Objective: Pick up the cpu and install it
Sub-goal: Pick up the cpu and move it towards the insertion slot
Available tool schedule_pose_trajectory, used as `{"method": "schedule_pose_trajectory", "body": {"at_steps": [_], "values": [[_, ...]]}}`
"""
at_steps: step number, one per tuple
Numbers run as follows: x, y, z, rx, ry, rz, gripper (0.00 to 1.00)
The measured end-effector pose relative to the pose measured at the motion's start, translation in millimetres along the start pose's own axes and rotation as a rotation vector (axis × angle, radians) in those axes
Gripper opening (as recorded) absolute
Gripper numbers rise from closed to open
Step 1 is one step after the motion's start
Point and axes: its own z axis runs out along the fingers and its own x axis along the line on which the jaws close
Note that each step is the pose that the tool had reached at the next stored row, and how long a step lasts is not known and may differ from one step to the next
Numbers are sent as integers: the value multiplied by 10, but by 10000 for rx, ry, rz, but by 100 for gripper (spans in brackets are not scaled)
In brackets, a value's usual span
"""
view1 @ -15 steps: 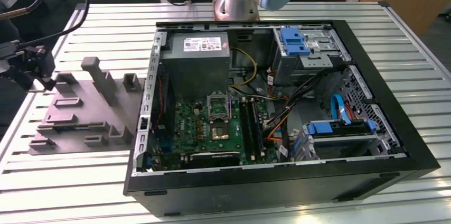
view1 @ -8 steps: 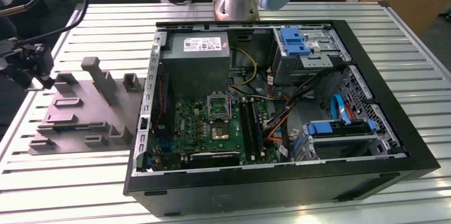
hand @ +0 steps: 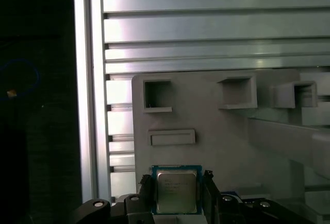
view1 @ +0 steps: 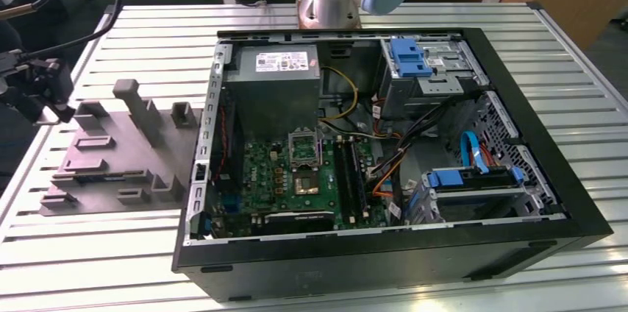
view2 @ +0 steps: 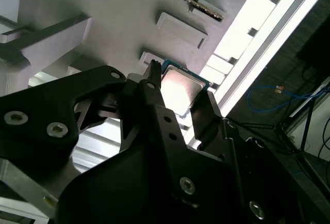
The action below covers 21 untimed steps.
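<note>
Black two-fingered tool (view2: 180, 83) is closest: its fingers (hand: 146, 195) are only a little apart and look pressed tight on two opposite edges of the small, flat, square silver cpu (hand: 177, 192). I think the cpu is light and stiff but easy to hurt, so its thin edges are the right place to hold. It is over the pale grey plastic holder tray (hand: 206, 131); I cannot tell if it rests there. Under the tray is the ribbed metal desk (hand: 206, 28). Beyond the tray lies the open black computer case (view1: 393, 260).
</note>
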Motion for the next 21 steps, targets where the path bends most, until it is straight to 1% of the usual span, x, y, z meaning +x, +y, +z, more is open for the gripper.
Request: {"method": "schedule_pose_trajectory", "body": {"at_steps": [21], "values": [[-1, 1, -60, 0, 0, 0, 47]]}}
